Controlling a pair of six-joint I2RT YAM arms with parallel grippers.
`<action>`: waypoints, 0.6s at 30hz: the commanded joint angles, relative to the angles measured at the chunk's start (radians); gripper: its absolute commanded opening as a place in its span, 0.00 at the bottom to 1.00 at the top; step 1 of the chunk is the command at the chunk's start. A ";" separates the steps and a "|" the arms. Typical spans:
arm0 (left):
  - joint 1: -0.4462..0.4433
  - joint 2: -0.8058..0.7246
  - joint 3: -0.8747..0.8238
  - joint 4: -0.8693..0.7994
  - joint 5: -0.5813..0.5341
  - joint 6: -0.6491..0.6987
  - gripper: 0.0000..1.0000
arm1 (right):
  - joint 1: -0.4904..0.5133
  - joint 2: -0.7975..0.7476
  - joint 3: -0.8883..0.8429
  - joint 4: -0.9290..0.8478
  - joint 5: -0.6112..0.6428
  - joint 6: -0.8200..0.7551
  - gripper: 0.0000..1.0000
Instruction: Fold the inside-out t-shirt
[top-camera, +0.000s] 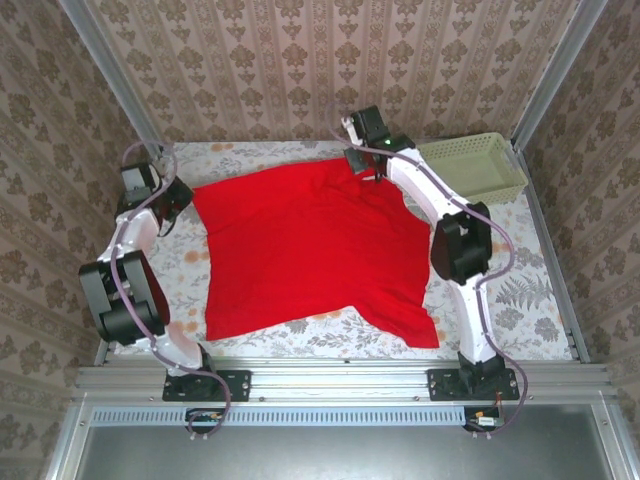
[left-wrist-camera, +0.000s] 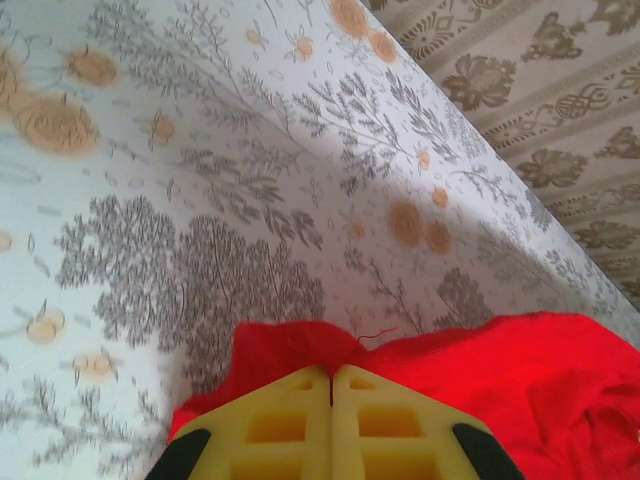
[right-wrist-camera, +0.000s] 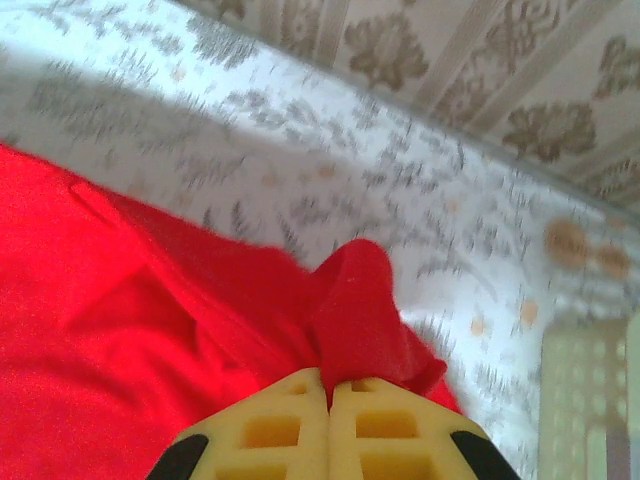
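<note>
Inside-out t-shirt (top-camera: 310, 250) spread flat, long axis left-right, sleeve (top-camera: 405, 320) pointing near-right.

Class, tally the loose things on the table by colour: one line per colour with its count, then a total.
Red: 1 (t-shirt)
Pale green: 1 (basket)
Total: 2
</note>
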 joint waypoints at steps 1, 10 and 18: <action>0.007 -0.085 -0.103 0.020 0.024 -0.031 0.00 | -0.009 -0.189 -0.175 0.064 0.020 0.060 0.00; 0.006 -0.323 -0.407 0.028 -0.033 -0.058 0.00 | -0.009 -0.415 -0.571 0.108 -0.035 0.204 0.00; 0.008 -0.422 -0.577 -0.032 -0.066 -0.072 0.04 | -0.004 -0.536 -0.853 0.147 -0.124 0.330 0.01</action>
